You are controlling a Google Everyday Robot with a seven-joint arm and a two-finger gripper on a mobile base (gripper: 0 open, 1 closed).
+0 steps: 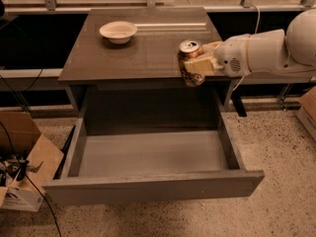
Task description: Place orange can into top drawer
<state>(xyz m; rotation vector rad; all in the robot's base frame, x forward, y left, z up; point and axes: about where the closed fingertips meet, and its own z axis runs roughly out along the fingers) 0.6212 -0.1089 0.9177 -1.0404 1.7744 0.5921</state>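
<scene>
Your gripper (197, 65) has its jaws closed around the orange can (189, 49), holding it upright at the cabinet's (128, 58) front edge, above the open top drawer (153, 189).

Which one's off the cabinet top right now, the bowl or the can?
The orange can: the end effector grips it at the front right edge of the cabinet. The white bowl sits on the top, back left.
</scene>
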